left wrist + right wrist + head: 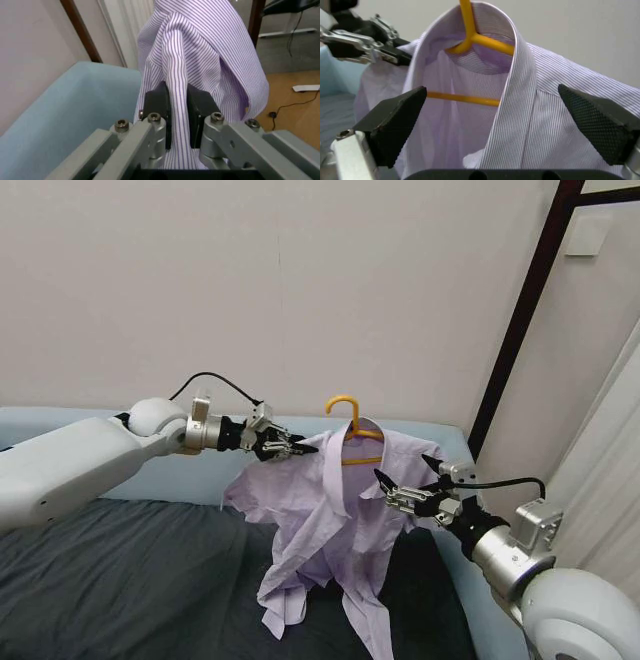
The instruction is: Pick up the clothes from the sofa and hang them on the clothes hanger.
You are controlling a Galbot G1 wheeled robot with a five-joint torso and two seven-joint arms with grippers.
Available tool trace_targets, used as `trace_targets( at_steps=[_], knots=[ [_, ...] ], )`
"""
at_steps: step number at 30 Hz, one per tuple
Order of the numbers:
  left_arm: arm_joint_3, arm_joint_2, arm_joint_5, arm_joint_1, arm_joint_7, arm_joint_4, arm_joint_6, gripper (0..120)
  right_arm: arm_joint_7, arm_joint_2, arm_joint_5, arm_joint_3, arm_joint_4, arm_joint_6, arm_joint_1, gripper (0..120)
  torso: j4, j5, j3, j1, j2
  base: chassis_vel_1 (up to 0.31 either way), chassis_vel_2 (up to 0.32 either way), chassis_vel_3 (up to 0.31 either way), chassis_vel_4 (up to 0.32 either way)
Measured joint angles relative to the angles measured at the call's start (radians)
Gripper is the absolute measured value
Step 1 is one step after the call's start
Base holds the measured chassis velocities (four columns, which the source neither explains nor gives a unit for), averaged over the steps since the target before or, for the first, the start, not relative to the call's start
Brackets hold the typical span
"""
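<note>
Shirt (pixel 338 522), purple-striped, is up off the sofa (pixel 100 580) and draped on the yellow hanger (pixel 353 418), above the sofa's right end near its back edge. The collar sits round the hook and the front hangs open. The tails drop toward the dark seat; touching or not, can't tell.

Left hand (pixel 296 448) is pinched tight on a fold at the shirt's shoulder, robot's left side. Right hand (pixel 405 495) stands wide, holding nothing, just beside the other shoulder.

Judged: pickup done, draping mostly done. Left for you: seat the pinched shoulder over the hanger arm, then let go. What the hook hangs from, can't tell, so treat the left grip as support.

Views: left wrist gives you the pads (pixel 200 108) closed on striped cloth, which the head view leaves vague. Right wrist gives the hanger's neck and crossbar inside the collar, with the fingers (pixel 390 127) spread either side. The head view places it all over the sofa.
</note>
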Motion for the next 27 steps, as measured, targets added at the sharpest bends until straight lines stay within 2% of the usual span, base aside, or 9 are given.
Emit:
trace_targets(
  at_steps=[6, 8, 10, 13, 15, 20, 22, 25, 27],
  knots=[
    [0.01, -0.018, 0.013, -0.001, 0.001, -0.008, -0.001, 8, 0.027, 0.004, -0.018, 0.0, -0.024, -0.012, -0.01, 100, -0.0001, -0.0002, 0.0, 0.0, 0.0, 0.0, 0.0, 0.0, 0.0],
    [0.01, -0.015, 0.014, 0.0, 0.002, -0.008, -0.002, 8, 0.037, 0.004, -0.022, 0.002, -0.027, -0.018, -0.017, 93, 0.0, -0.0001, 0.0, 0.0, 0.0, 0.0, 0.0, 0.0, 0.0],
    [0.01, -0.014, 0.014, 0.0, 0.002, -0.008, -0.002, 8, 0.038, 0.004, -0.022, 0.002, -0.027, -0.019, -0.018, 93, 0.0, -0.0002, 0.0, 0.0, 0.0, 0.0, 0.0, 0.0, 0.0],
    [0.007, -0.006, 0.014, 0.006, 0.005, -0.007, -0.004, 8, 0.042, 0.004, -0.024, 0.002, -0.029, -0.025, -0.023, 74, 0.0003, -0.0003, 0.0, 0.0, 0.0, 0.0, 0.0, 0.0, 0.0],
    [0.006, -0.005, 0.013, 0.008, 0.006, -0.007, -0.004, 8, 0.041, 0.004, -0.024, 0.002, -0.029, -0.025, -0.023, 71, 0.0003, -0.0003, 0.0, 0.0, 0.0, 0.0, 0.0, 0.0, 0.0],
    [0.001, -0.006, -0.011, 0.018, 0.009, -0.019, 0.001, 8, 0.043, 0.003, -0.022, -0.002, -0.04, -0.025, -0.017, 48, 0.0, -0.0003, 0.0, 0.0, 0.0, 0.0, 0.0, 0.0, 0.0],
    [0.001, -0.005, -0.015, 0.018, 0.01, -0.021, 0.002, 8, 0.044, 0.003, -0.022, -0.002, -0.042, -0.025, -0.018, 46, 0.0, -0.0003, 0.0, 0.0, 0.0, 0.0, 0.0, 0.0, 0.0],
    [0.009, 0.013, -0.058, 0.016, 0.043, -0.037, 0.027, 8, 0.046, 0.001, -0.028, -0.002, -0.041, -0.024, -0.021, 31, 0.0, -0.0002, 0.0, 0.0, 0.0, 0.0, 0.0, 0.0, 0.0],
    [0.014, 0.019, -0.066, 0.015, 0.057, -0.041, 0.035, 8, 0.047, -0.001, -0.031, -0.001, -0.037, -0.023, -0.022, 27, 0.0002, -0.0003, 0.0, 0.0, 0.0, 0.0, 0.0, 0.0, 0.0]
  ],
)
